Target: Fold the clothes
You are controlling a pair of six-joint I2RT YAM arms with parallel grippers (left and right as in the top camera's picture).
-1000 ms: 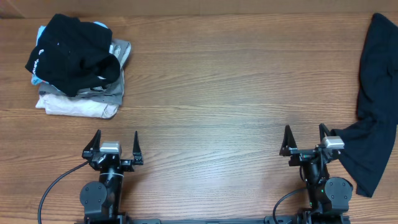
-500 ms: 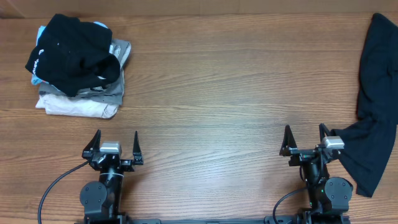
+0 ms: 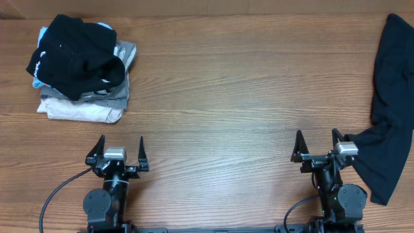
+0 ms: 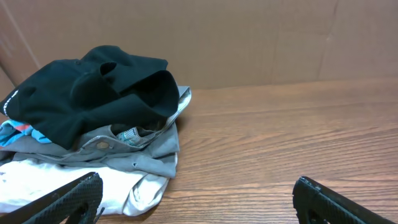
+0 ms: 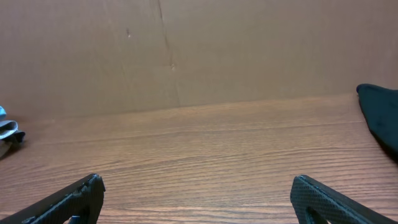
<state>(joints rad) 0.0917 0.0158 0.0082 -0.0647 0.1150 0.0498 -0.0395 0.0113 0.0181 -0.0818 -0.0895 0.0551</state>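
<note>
Brown wooden tabletop point(image 3: 226, 97) looks unchanged from a second ago: our left pincer point(image 3: 121, 138) and right pincer point(image 3: 317, 133) wait spread, empty. The loose black cloth garment point(image 3: 394, 110) lies just beside the right pincer, so we judge folding unstarted.

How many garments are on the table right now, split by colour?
Black: 2, the black garment on the pile and the black garment at the right edge
Blue patterned: 1, the blue garment
Grey: 1, the grey garment
White: 1, the white garment
Total: 5 in view; more may lie hidden underneath.
</note>
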